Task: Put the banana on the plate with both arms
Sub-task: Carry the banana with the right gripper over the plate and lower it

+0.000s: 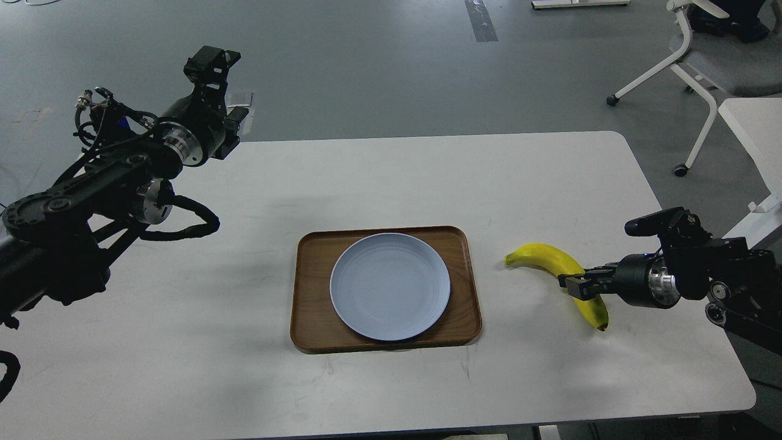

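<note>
The yellow banana [550,256] lies on the white table [391,177], right of the plate, with its dark tip toward the front. My right gripper [574,286] comes in low from the right and is closed across the banana's middle. The pale blue-grey plate [390,286] sits empty on a brown wooden tray [311,293] at the table's middle. My left gripper [215,85] is raised above the table's far left corner, far from the plate and the banana. It is seen dark and side-on, with its two fingers spread wide open.
A white-legged chair [702,55] stands on the grey floor at the back right. Part of a second white table [754,128] shows at the right edge. My left arm's elbow and cables [153,208] hang over the table's left side.
</note>
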You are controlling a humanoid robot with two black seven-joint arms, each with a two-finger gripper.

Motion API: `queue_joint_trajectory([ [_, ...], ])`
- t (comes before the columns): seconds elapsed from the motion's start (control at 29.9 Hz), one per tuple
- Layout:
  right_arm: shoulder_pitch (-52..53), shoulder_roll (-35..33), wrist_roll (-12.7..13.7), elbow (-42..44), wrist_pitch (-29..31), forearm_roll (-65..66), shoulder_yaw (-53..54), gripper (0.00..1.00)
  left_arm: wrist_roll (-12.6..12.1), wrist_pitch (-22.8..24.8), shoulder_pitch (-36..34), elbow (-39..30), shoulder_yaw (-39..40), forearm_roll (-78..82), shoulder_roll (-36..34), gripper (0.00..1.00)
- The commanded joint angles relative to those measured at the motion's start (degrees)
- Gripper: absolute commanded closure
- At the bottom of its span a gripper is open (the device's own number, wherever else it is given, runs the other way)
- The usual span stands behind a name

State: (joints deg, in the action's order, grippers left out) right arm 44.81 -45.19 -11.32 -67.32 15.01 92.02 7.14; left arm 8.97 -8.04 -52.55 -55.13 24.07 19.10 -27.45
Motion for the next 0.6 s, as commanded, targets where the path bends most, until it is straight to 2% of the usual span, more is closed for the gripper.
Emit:
queue_joint_trajectory([
  [0.0, 1.76, 0.36, -3.00, -0.09, -2.00, 0.00, 0.15, 1.00, 0.08, -0.05, 0.43, 0.11, -0.34, 0.41, 0.12, 0.02],
  [0.1, 6.24, 0.63, -4.15, -0.26, -4.29, -0.35, 0.24, 1.00, 0.08, -0.05, 0.43, 0.11, -0.43, 0.41, 0.12, 0.02],
  [0.2, 10.02, 2.81, -6.60, -0.53, -5.52, -0.27, -0.11, 1.00, 0.08, -0.14, 0.43, 0.11, -0.43, 0.41, 0.03, 0.02],
  [0.27, 12.92, 7.98, -7.84, -0.35, -5.79, -0.09, -1.16, 1.00, 0.08, -0.05, 0.52, 0.19, -0.43, 0.41, -0.06, 0.02],
  [0.4, 17.05, 13.89, -8.10, 0.79, -5.79, -0.18, -6.25, 1.00, 0.08, -0.05, 0.60, 0.11, -0.43, 0.41, -0.23, 0.02],
  [0.57, 19.35, 25.05, -8.81, 7.38, -5.70, -0.18, -12.32, 1.00, 0.08, -0.14, 0.78, 0.19, -0.43, 0.32, -0.85, 0.02],
])
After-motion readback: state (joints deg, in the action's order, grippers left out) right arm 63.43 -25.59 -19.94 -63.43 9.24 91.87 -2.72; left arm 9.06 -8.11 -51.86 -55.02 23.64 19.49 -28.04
